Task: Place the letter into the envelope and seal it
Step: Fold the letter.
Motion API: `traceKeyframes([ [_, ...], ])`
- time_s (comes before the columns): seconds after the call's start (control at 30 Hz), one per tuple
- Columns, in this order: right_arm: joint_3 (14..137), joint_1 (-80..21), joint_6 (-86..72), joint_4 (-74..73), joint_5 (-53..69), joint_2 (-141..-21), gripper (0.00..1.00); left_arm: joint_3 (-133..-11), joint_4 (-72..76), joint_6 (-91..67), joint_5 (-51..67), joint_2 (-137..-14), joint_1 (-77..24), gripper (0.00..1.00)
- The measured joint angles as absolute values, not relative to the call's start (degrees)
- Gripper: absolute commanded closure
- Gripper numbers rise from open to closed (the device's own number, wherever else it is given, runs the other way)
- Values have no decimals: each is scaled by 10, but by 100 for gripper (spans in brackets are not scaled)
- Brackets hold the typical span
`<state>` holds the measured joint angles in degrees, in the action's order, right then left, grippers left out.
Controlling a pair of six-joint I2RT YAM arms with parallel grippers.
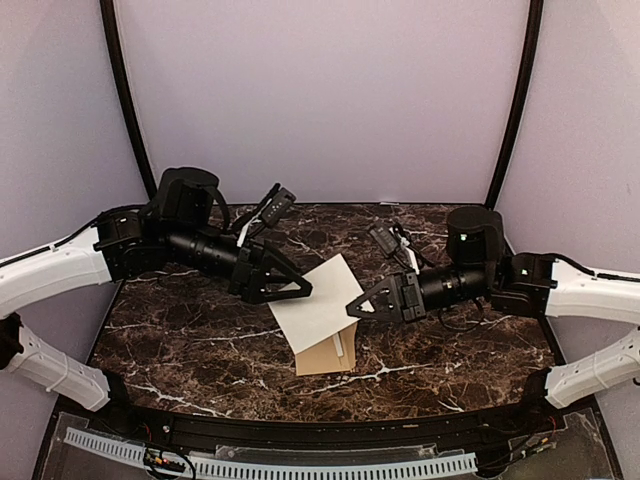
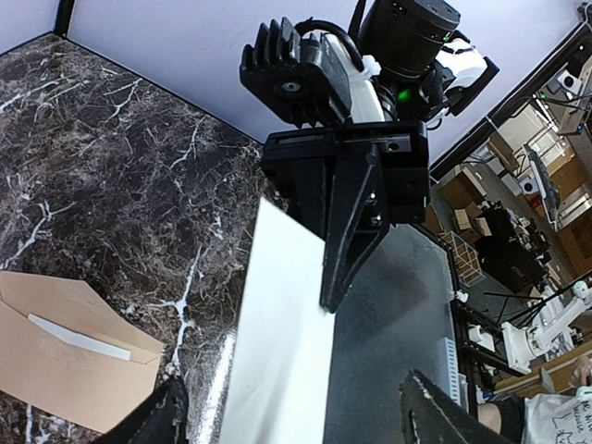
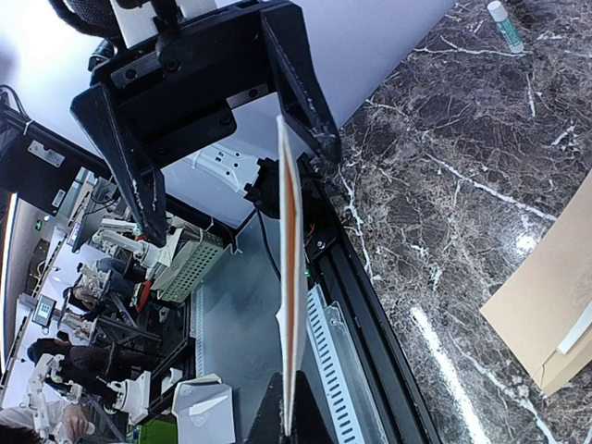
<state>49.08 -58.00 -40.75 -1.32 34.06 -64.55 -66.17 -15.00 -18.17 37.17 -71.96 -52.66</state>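
So the right claw (image 1: 350, 309) is pinching the letter (image 1: 318, 298) by one edge, holding the pale, stiff-looking sheet off the marble bench (image 1: 190, 330). The left claw (image 1: 302, 288) is gaping open around the far edge, gripping nothing. The kraft envelope (image 1: 325, 355) is lying flat just below both, flap open. Looks like lining-up time, I'm guessing a handover to the left claw next.

A robotics lab is being shown: the marble-patterned surface (image 1: 180, 340) is being enclosed by pale lilac panels (image 1: 320, 100), while beyond it further white robot arms (image 2: 541, 328) and stacked cardboard boxes (image 2: 455, 192) are being glimpsed.
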Motion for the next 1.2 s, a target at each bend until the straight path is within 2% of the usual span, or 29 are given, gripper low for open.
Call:
traceKeyframes([
  [0.1, 494, -581, -407, -13, 344, -654, 100, -663, -151, -180, 380, -723, -527, 39],
  [0.27, 501, -581, -406, -13, 348, -661, 100, -663, -157, -177, 388, -729, -527, 61],
  [0.43, 503, -581, -403, -13, 348, -661, 100, -663, -161, -175, 389, -732, -527, 74],
  [0.7, 518, -582, -390, -33, 347, -663, 100, -663, -161, -177, 390, -735, -527, 87],
  [0.97, 552, -582, -362, -79, 347, -678, 100, -663, -160, -180, 396, -739, -527, 86],
  [1.2, 567, -582, -346, -105, 344, -688, 100, -663, -159, -185, 399, -739, -527, 100],
])
